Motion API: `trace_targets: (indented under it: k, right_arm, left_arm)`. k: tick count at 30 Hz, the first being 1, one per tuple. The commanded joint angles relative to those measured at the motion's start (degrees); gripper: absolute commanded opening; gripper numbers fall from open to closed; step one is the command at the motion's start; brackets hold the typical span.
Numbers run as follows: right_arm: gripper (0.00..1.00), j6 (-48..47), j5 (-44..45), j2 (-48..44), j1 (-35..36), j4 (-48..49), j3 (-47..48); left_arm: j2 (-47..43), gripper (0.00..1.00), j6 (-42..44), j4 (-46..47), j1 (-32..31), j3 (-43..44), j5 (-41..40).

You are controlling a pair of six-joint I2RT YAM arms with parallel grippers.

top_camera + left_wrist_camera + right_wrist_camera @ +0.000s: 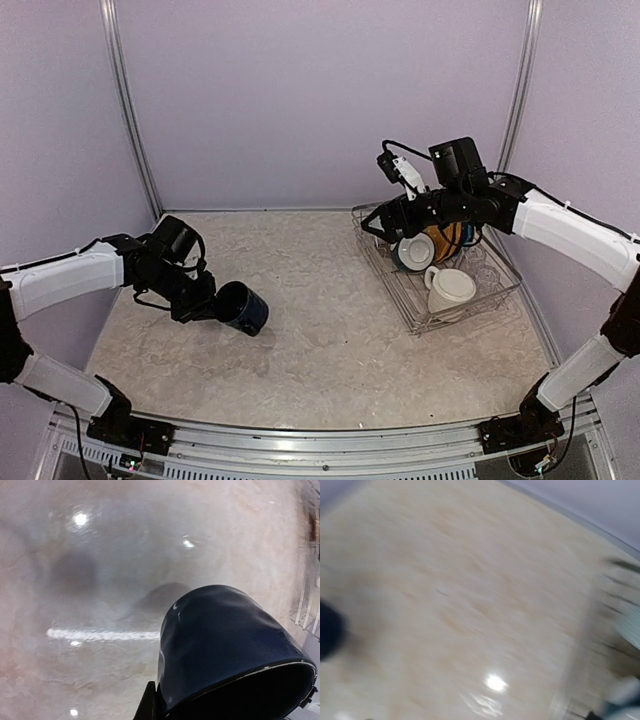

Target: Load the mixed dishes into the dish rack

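Beige worktop point(330, 360): your left jaws clenched the tilted dark blue mug point(243, 307), well left of the dish rack point(400, 298). Right jaws hung over the rack, open. Pickup looked done; next you needed a handover to the right jaws.

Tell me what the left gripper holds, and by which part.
The left gripper holds the dark blue mug by its rim, the mouth facing the gripper.
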Motion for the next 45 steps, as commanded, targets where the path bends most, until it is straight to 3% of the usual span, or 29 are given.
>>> trace_targets:
  k: [1, 7, 11, 14, 20, 45]
  right_arm:
    - [0.91, 9.3, -13.3, -1.9, 3.1, 15.4, -6.5]
    - [0.93, 19.4, -23.6, 0.0, 6.6, 32.4, -13.1]
    - [0.93, 25.3, -28.9, 1.5, 7.4, 42.2, -16.2]
    - [0.94, 30.0, -31.4, 1.9, 7.4, 50.0, -18.8]
    - [0.96, 35.1, -33.9, 2.9, 7.4, 57.0, -20.3]
    - [0.96, 38.2, -41.8, 6.2, 7.5, 64.5, -21.9]
  left_arm:
    - [-3.8, 0.00, -0.4, 25.6, -0.4, 2.6, 17.9]
    - [-1.0, 0.00, -6.9, 49.6, -0.4, 1.9, 33.0]
    - [2.1, 0.00, -14.1, 65.9, -0.7, -0.3, 38.5]
    - [4.4, 0.00, -17.0, 72.8, -1.5, -0.3, 41.0]
    - [8.9, 0.00, -18.3, 79.2, -4.0, 0.8, 43.7]
    - [16.2, 0.00, -25.9, 93.3, -6.9, 1.5, 48.6]
